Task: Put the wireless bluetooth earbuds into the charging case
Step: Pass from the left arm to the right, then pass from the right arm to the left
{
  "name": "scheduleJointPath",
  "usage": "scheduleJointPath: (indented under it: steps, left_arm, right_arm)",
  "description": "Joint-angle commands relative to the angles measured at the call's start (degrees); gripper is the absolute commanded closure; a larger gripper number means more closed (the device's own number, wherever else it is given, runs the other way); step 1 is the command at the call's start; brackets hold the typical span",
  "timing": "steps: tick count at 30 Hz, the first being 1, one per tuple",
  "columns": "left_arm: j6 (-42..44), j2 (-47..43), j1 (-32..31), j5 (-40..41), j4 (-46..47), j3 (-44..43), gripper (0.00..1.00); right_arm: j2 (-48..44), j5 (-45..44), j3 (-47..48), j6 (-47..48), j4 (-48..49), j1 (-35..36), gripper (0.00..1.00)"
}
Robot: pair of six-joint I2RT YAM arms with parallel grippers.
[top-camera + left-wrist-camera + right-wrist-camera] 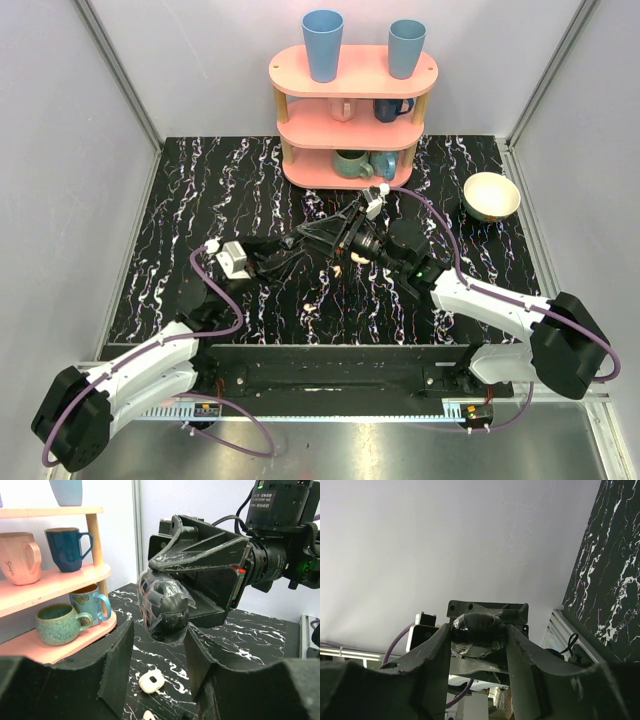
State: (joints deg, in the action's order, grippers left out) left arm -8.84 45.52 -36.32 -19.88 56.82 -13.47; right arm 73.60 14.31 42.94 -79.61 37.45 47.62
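While you're poised over the black marbled worktop (200,200), left wrist shows tiny white earbuds (151,681) lying below the dark glossy rounded case (162,605); left fingers (119,655) flank it, grip unclear. Right wrist: right fingers (431,660) clamp it; keep level.

A pink three-tier shelf (365,70) stands at the back of the black, white-veined table (200,220). On its top tier are two tall blue cups (322,45), well apart. The middle tier holds a pink mug (342,109) beside a dark blue mug (392,108). A green-glazed mug (351,164) and a light blue patterned mug (384,164) sit side by side on the bottom tier. A cream bowl (491,193) sits on the table to the right of the shelf.
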Motion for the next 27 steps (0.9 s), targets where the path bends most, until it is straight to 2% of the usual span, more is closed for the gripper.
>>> scheduleJointPath:
  steps: [1,5,14,18,27]
  left_arm:
    - [-0.3,0.7,-0.2,0.8,8.3,1.2,0.51]
    - [-0.2,3.0,-0.2,2.1,19.9,4.2,0.48]
    - [-0.7,10.0,-0.7,3.8,33.4,5.7,0.49]
    - [0.2,10.8,-1.2,5.0,36.2,5.3,0.49]
    - [2.8,5.2,-1.7,8.6,35.4,5.1,0.47]
  right_arm:
    - [-0.7,-0.2,0.2,-1.1,2.7,0.6,0.88]
    - [-0.7,-1.4,0.0,-1.9,2.7,0.5,0.88]
    - [0.4,-1.6,0.3,-3.6,3.7,0.5,0.89]
    - [0.1,-1.9,-0.1,-3.6,3.1,0.5,0.89]
    - [-0.4,-3.3,-0.8,-3.4,1.9,0.5,0.89]
